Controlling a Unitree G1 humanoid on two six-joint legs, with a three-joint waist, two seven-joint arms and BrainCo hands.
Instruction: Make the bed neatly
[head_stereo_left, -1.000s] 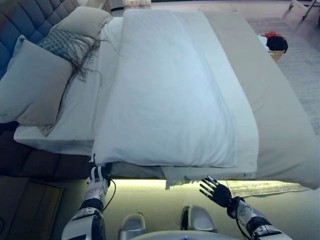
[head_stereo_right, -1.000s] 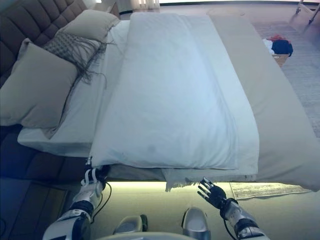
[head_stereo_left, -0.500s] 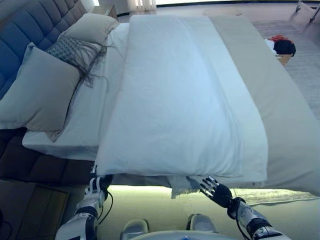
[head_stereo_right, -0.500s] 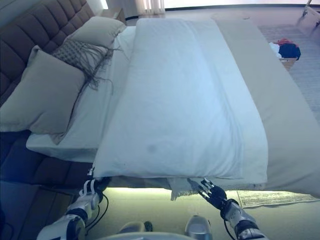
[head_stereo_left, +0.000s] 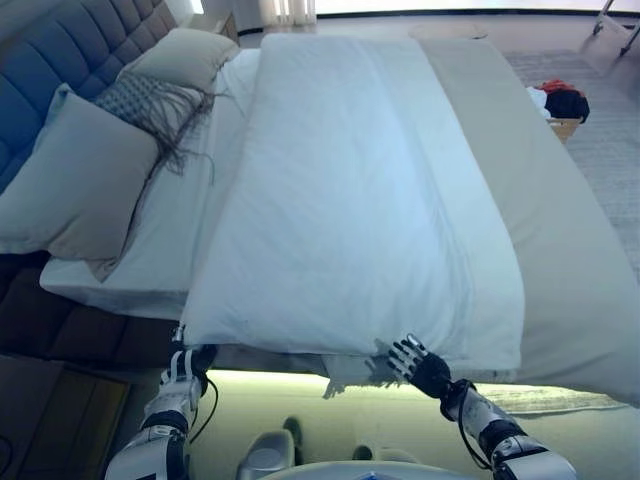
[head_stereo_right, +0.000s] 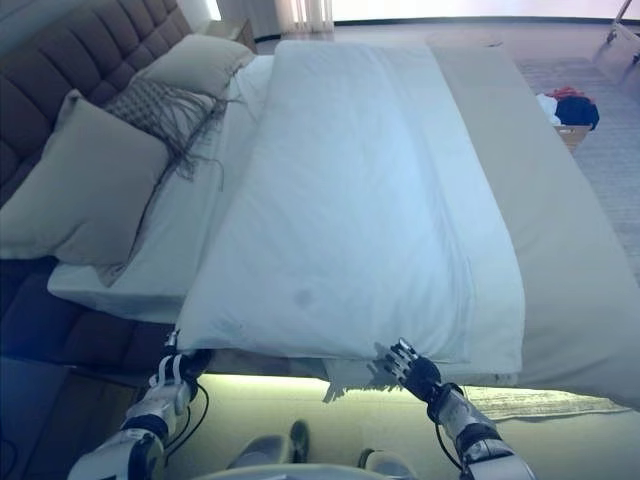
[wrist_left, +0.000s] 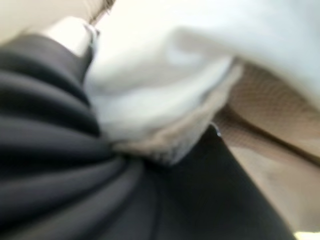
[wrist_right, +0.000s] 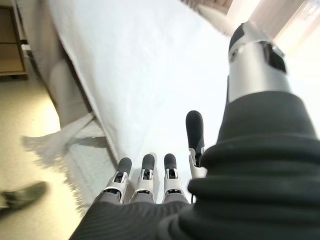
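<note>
lying folded along the middle of the bed (head_stereo_left: 570, 300), a white duvet (head_stereo_left: 350, 190) hangs its near edge over the bedside. right hand (head_stereo_left: 420, 365), fingers straight and relaxed, reaches that edge beside a fringed beige throw (head_stereo_left: 350, 372). left hand (head_stereo_left: 180, 365) sits under the duvet's near corner, fingers hidden, grip unclear. pillows (head_stereo_left: 80, 180) rest against the headboard.

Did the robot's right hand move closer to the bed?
Yes. The right hand has moved up to the near edge of the white duvet, beside the fringed blanket end; earlier it hovered below.
</note>
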